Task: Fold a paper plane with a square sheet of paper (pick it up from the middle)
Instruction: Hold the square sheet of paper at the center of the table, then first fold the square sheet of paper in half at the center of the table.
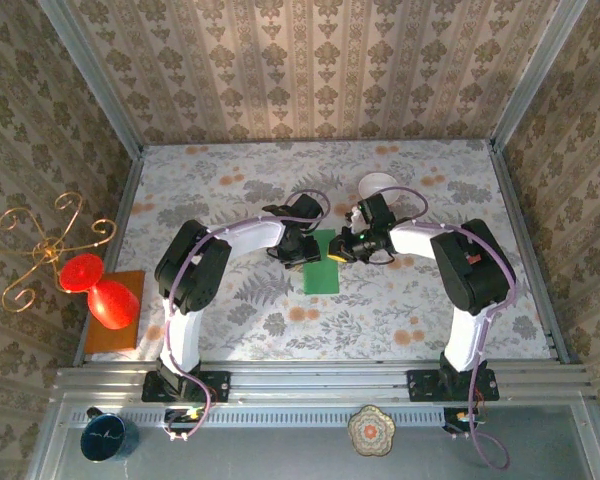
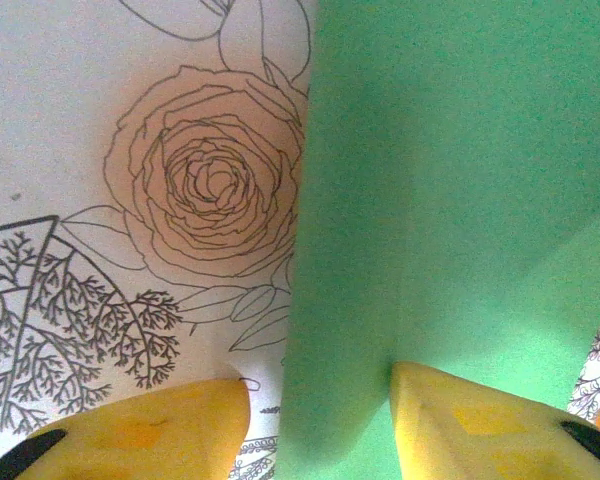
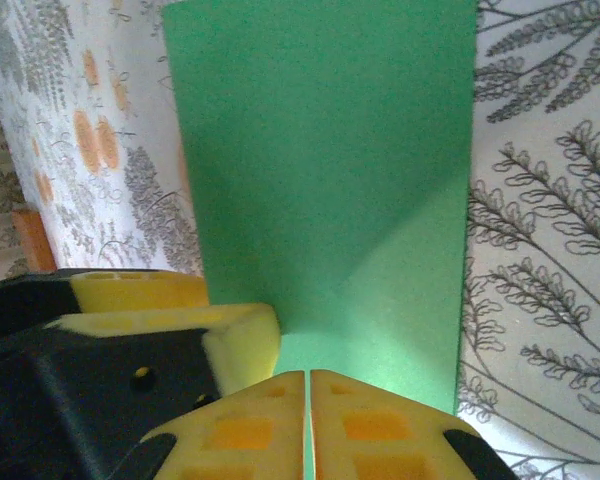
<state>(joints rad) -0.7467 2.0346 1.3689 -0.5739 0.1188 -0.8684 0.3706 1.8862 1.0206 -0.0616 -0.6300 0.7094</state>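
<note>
The square sheet of paper [image 1: 321,272] lay in the middle of the bench [image 1: 410,300], long axis running away from the bases, with the right gripper [image 3: 308,375] pinched together on its right edge and the left gripper [image 2: 320,385], fingers apart, straddling the opposite edge.

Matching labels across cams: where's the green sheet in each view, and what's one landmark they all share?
Top external: green sheet at the centre of the floral tablecloth.
Left wrist: green sheet across the right half, its left edge running top to bottom near mid-picture.
Right wrist: green sheet in the centre, from the top edge down to the right pincer.
Shared landmark: the floral tablecloth beside the sheet in all three.
</note>
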